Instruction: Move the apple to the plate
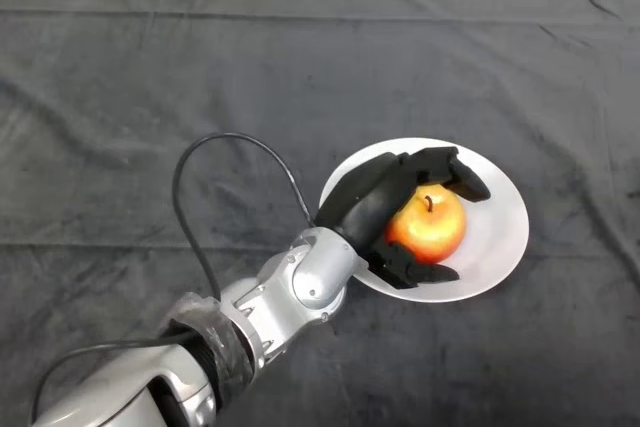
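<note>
A dark, wrinkled cloth (150, 77) covers the whole surface. The silver-grey left arm (300, 282) comes in from the lower left corner and reaches up and to the right. A round white plate (500, 237) lies flat on the cloth right of centre, its left part hidden under the hand. The black left hand (375, 197) lies over the plate, its fingers (455, 172) curled round the far side of the apple (430, 227) and its thumb (415, 269) curved round the near side, so the fruit is clasped between them. The red and yellow apple sits within the plate's rim, near its middle. It is roundish with no clear long axis; its stem end faces upward, with the small dark stem (429, 201) toward the far side.
</note>
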`<action>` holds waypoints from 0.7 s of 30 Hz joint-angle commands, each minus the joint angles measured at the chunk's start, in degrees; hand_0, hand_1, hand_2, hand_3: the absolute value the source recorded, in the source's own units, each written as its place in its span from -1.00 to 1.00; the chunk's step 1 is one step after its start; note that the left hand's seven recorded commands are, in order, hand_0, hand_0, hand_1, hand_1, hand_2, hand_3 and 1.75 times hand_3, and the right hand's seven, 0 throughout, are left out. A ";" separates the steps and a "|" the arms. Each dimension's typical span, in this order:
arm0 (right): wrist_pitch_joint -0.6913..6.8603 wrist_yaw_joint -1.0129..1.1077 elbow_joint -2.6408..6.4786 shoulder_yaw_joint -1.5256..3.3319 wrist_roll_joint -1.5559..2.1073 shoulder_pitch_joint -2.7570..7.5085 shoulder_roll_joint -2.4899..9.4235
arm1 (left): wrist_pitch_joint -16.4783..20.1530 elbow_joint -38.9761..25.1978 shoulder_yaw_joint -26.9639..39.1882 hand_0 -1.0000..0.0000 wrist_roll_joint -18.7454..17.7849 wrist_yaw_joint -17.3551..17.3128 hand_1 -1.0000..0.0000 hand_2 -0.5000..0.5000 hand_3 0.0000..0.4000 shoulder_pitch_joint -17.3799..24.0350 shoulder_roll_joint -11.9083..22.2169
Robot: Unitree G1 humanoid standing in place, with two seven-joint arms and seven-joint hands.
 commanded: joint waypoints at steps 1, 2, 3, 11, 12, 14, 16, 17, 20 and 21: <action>0.01 -0.27 -0.98 -0.82 1.60 -2.30 -1.85 | -0.94 2.38 -1.84 1.00 -0.87 -0.46 1.00 0.00 -1.00 -4.06 0.15; 0.01 -0.26 -0.96 -0.82 1.59 -2.31 -1.86 | -1.05 2.48 -1.94 1.00 -1.08 -0.48 1.00 0.00 -1.00 -4.14 0.18; 0.01 -0.26 -0.95 -0.82 1.59 -2.32 -1.87 | -1.18 2.57 -2.01 1.00 -1.27 -0.50 1.00 0.00 -1.00 -4.21 0.22; 0.00 -0.20 -0.83 -0.84 1.59 -2.36 -1.91 | -2.50 2.31 -0.78 1.00 -2.91 -1.51 1.00 0.00 -1.00 -4.90 1.91; 0.00 -0.20 -0.82 -0.84 1.59 -2.36 -1.91 | -2.85 2.05 -0.20 1.00 -3.10 -1.81 1.00 0.00 -1.00 -4.90 2.53; -0.01 -0.19 -0.80 -0.84 1.58 -2.37 -1.92 | -3.60 1.34 1.09 1.00 -3.44 -2.34 1.00 0.00 -1.00 -4.75 3.94; -0.01 -0.18 -0.79 -0.84 1.58 -2.37 -1.92 | -4.52 0.38 2.71 1.00 -3.85 -2.95 1.00 0.00 -1.00 -4.40 5.76; -0.01 -0.18 -0.79 -0.84 1.58 -2.37 -1.92 | -5.08 -0.15 3.67 1.00 -4.08 -3.23 1.00 0.00 -1.00 -4.13 6.80; -0.02 -0.17 -0.79 -0.84 1.57 -2.37 -1.92 | -6.87 -1.87 6.96 1.00 -5.05 -4.16 1.00 0.00 -1.00 -3.04 10.26; -0.02 -0.17 -0.79 -0.84 1.57 -2.37 -1.92 | -7.32 -2.31 7.84 1.00 -5.36 -4.41 1.00 0.00 -1.00 -2.71 11.17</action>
